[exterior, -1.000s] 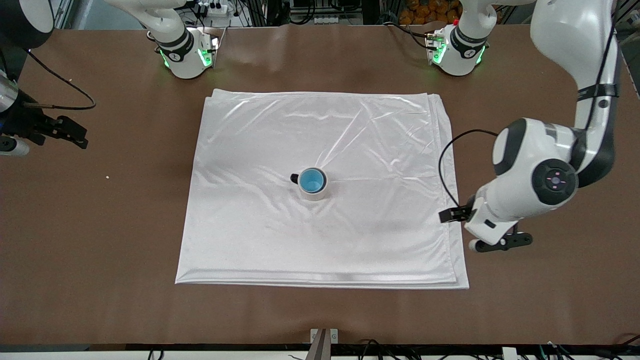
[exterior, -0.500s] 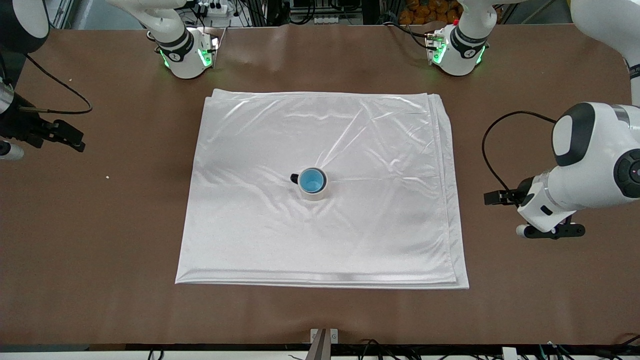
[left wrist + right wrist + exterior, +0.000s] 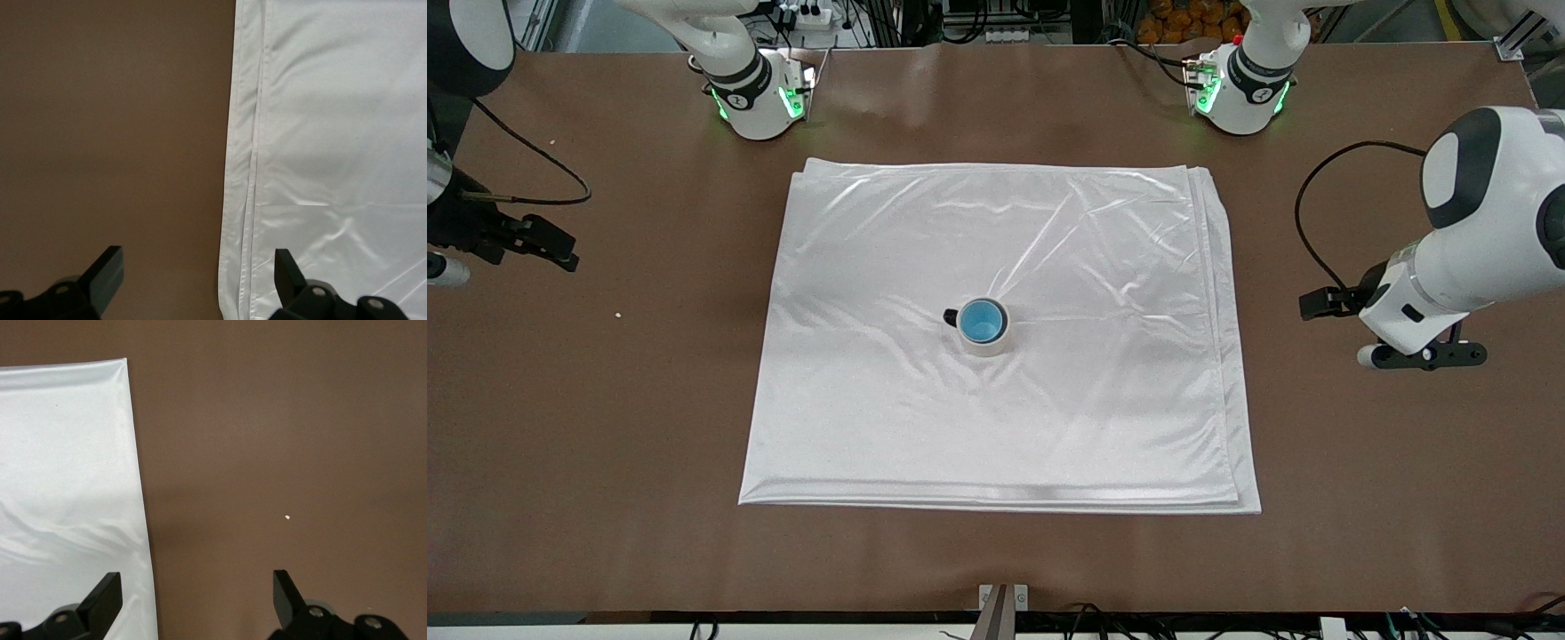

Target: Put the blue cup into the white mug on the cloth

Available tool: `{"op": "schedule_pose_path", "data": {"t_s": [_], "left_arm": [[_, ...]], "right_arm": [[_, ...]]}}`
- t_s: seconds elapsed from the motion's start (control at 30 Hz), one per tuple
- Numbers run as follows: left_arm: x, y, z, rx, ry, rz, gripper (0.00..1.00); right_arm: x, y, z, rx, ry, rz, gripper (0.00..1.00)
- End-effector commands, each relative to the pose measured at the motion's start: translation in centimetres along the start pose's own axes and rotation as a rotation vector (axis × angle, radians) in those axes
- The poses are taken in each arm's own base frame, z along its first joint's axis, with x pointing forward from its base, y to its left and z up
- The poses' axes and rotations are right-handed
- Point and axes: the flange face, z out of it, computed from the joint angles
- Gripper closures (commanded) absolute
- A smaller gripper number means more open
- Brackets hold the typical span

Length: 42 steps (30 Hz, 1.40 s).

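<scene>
The blue cup [image 3: 982, 320] sits upright inside the white mug [image 3: 990, 345], whose black handle points toward the right arm's end. The mug stands near the middle of the cloth [image 3: 1049, 418]. My left gripper [image 3: 1421, 355] hangs open and empty over bare table past the cloth's edge at the left arm's end. Its wrist view shows the open gripper [image 3: 197, 280] over the table beside the cloth's layered edge [image 3: 320, 133]. My right gripper [image 3: 440, 268] is open and empty over bare table at the right arm's end. Its wrist view shows the open gripper [image 3: 195, 600] beside the cloth [image 3: 67, 487].
The brown table [image 3: 605, 444] surrounds the cloth. A small white speck [image 3: 616, 314] lies on it toward the right arm's end and also shows in the right wrist view [image 3: 287, 517]. The arm bases [image 3: 760, 98] stand along the table's edge farthest from the front camera.
The left arm has drawn back from the cloth's edge toward its own end of the table and toward its base. The right gripper has stayed in place. Cup and mug have not moved.
</scene>
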Motion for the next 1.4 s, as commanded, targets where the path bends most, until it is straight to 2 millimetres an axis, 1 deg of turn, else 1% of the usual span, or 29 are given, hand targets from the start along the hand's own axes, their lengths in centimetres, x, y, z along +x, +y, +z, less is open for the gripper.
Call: {"op": "schedule_pose_path", "data": {"t_s": [0.0,0.1,0.17,0.23,0.33,0.5,0.53,0.6,0.77,0.97,1.1,1.2,1.3,1.37], "left_arm": [[-3.7,-0.3,-1.1,-0.003,0.019,0.018,0.00],[-4.8,-0.4,-1.7,0.001,0.033,0.016,0.00],[-5.1,-0.5,-2.3,-0.009,0.044,0.010,0.00],[-5.3,-1.1,-3.0,-0.020,0.056,-0.004,0.00],[-5.9,-1.6,-4.6,-0.036,0.085,-0.020,0.00],[-7.1,-1.8,-7.3,-0.036,0.135,-0.022,0.00],[-7.2,-1.9,-7.5,-0.036,0.135,-0.020,0.00],[-7.4,-2.0,-8.6,-0.036,0.150,-0.006,0.00],[-7.5,-2.0,-10.0,-0.037,0.170,0.005,0.00],[-7.2,-2.2,-12.4,-0.030,0.219,0.011,0.00],[-7.1,-2.6,-13.8,-0.030,0.242,0.008,0.00],[-6.9,-2.8,-14.1,-0.028,0.227,0.021,0.00],[-6.8,-3.5,-14.5,-0.030,0.220,0.029,0.00],[-6.9,-3.5,-14.7,-0.030,0.212,0.030,0.00]], "right_arm": [[0.3,-0.4,-0.3,0.008,0.000,0.011,0.00],[0.3,-0.3,-0.3,0.008,0.000,0.014,0.00],[0.3,-0.3,-0.3,0.008,0.000,0.013,0.00],[0.3,-0.3,-0.3,0.008,-0.002,0.013,0.00],[0.3,-0.3,-0.3,0.008,0.001,0.011,0.00],[0.3,-0.3,-0.2,0.008,-0.002,0.013,0.00],[0.3,-0.2,-0.3,0.008,0.000,0.014,0.00],[0.3,-0.2,-0.2,0.008,-0.002,0.014,0.00],[0.3,-0.3,-0.2,0.008,-0.003,0.013,0.00],[0.3,-0.1,-0.2,0.008,-0.004,0.016,0.00],[0.3,-0.4,-0.2,0.009,-0.005,0.011,0.00],[0.3,-0.4,-0.3,0.011,-0.002,0.012,0.00],[0.3,-0.2,-0.1,0.011,-0.004,0.015,0.00],[0.3,0.0,-0.1,0.011,-0.005,0.018,0.00]]}}
